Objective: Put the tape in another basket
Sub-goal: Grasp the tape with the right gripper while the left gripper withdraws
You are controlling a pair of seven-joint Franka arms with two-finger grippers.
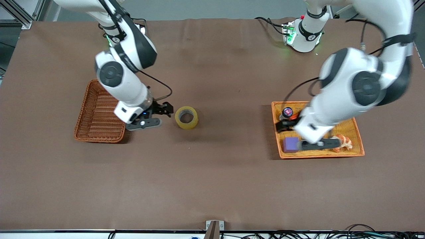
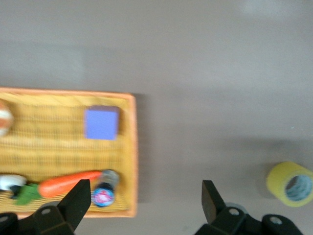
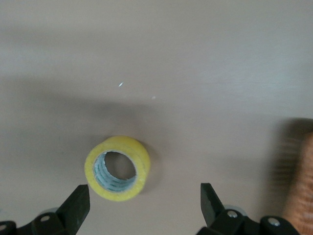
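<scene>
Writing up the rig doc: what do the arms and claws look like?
Both are white Franka arms with dark grey round joint caps and black bands. Each base shows a green light. A thin black cable loops along each forearm. The right claw and left claw are black, two-fingered, with flat wedge-shaped fingers and silver screws on their mounts. No sleeves.

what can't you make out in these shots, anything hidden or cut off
- Front view: the left arm covers the middle of the orange tray; left claw partly hidden.
- Front view: the right arm hides one corner of the basket.
- Left wrist view: the carrot partly hidden by a claw finger.
- Right wrist view: basket blurred, cut off by the edge.
</scene>
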